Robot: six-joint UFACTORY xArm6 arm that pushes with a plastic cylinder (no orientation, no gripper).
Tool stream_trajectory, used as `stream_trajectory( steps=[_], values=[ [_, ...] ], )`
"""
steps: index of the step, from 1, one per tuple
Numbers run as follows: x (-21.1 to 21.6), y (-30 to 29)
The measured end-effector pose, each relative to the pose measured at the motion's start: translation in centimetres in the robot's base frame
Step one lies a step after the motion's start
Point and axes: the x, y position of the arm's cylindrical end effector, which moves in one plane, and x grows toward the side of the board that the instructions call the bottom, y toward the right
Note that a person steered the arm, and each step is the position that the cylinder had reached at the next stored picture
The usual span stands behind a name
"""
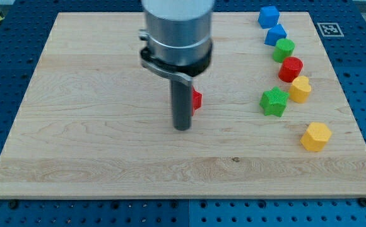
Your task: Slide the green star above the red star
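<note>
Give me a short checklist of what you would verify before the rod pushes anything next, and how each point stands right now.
1. Green star-shaped block in plain sight, at the view's right: ok.
2. Red block located: ok, but the dark rod hides most of it, so its star shape: cannot tell.
3. My tip placed against the green star: not ok; it sits beside the red block, well to the view's left of the green one.
4. Green star free of neighbours: not ok; a yellow block sits close at its right. Touching: cannot tell.
5. Open wooden board above the red block: cannot tell; the arm hides that spot.
</note>
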Motion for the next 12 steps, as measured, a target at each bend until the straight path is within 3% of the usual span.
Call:
stream_trajectory(
  steps=[2, 4, 7, 12],
  values=[
    [-2.1, 17.2],
    [-2.1, 22.7],
    [-5.4, 23.2],
    [-5.4, 17.3]
  ],
)
